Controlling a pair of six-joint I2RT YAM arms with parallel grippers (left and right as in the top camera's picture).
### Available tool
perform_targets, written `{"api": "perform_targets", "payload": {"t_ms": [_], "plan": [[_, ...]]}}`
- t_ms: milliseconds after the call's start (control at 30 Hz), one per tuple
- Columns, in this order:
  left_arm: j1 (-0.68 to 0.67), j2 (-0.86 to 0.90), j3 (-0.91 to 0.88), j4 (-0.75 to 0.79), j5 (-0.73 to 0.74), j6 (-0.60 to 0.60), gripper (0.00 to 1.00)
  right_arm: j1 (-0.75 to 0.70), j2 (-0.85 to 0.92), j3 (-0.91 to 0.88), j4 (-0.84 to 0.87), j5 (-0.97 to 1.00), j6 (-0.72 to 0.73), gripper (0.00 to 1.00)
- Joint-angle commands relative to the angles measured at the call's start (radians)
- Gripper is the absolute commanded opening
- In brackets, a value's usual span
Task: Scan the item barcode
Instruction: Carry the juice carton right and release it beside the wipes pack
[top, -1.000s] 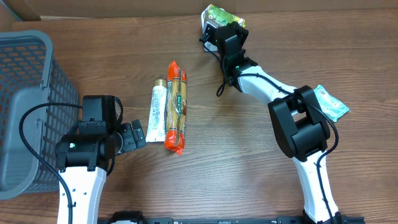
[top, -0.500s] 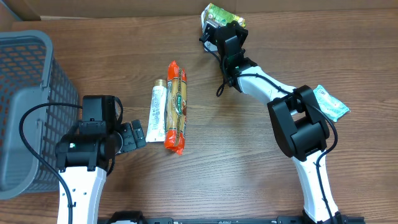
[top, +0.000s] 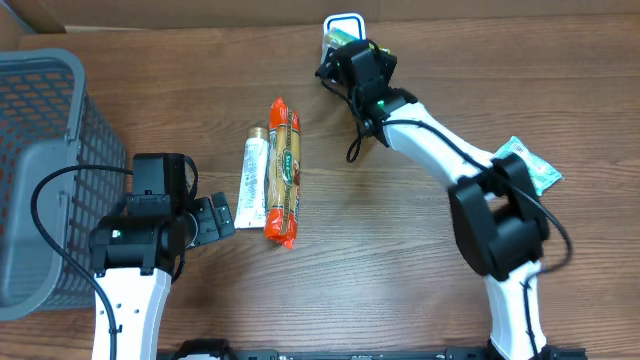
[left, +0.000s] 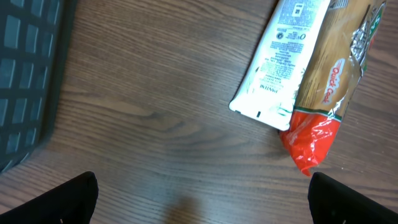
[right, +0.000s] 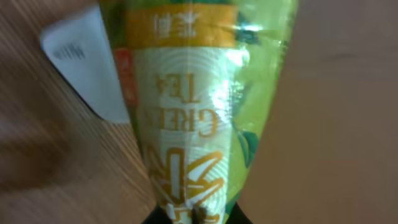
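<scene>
Wood table (top: 380, 260), 12 o'clock: right gripper (top: 342, 50) clamps glossy green tea pouch (right: 193, 112) just beside white scanner (top: 343, 20). Left gripper (top: 213, 218) gapes, idle. I worry foil glare or a turned-away barcode spoils the read.

The green tea packet (right: 199, 106) is wrapped in glossy, crinkled plastic film. The table (left: 124, 112) is surfaced in matt brown wood grain. The white tube (left: 283, 56) is seen as smooth plastic, the grey basket (top: 40, 130) as matt latticed plastic
</scene>
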Motion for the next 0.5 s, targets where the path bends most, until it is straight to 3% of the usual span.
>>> {"api": "perform_targets", "payload": {"t_ms": [0, 100, 233, 300, 467], "plan": [[0.0, 0.002, 0.0, 0.004, -0.013, -0.01, 1.0, 0.008, -0.225, 0.026, -0.143, -0.182, 0.318, 0.04], [0.0, 0.002, 0.0, 0.003, -0.013, -0.01, 1.0, -0.007, -0.32, 0.026, -0.332, -0.42, 0.553, 0.04], [0.0, 0.002, 0.0, 0.003, -0.013, -0.01, 1.0, -0.052, -0.377, 0.026, -0.509, -0.592, 0.847, 0.04], [0.0, 0.002, 0.0, 0.003, -0.013, -0.01, 0.99, -0.097, -0.38, 0.026, -0.628, -0.588, 1.105, 0.04], [0.0, 0.002, 0.0, 0.003, -0.013, -0.01, 1.0, -0.208, -0.378, -0.039, -0.771, -0.555, 1.437, 0.04]]}}
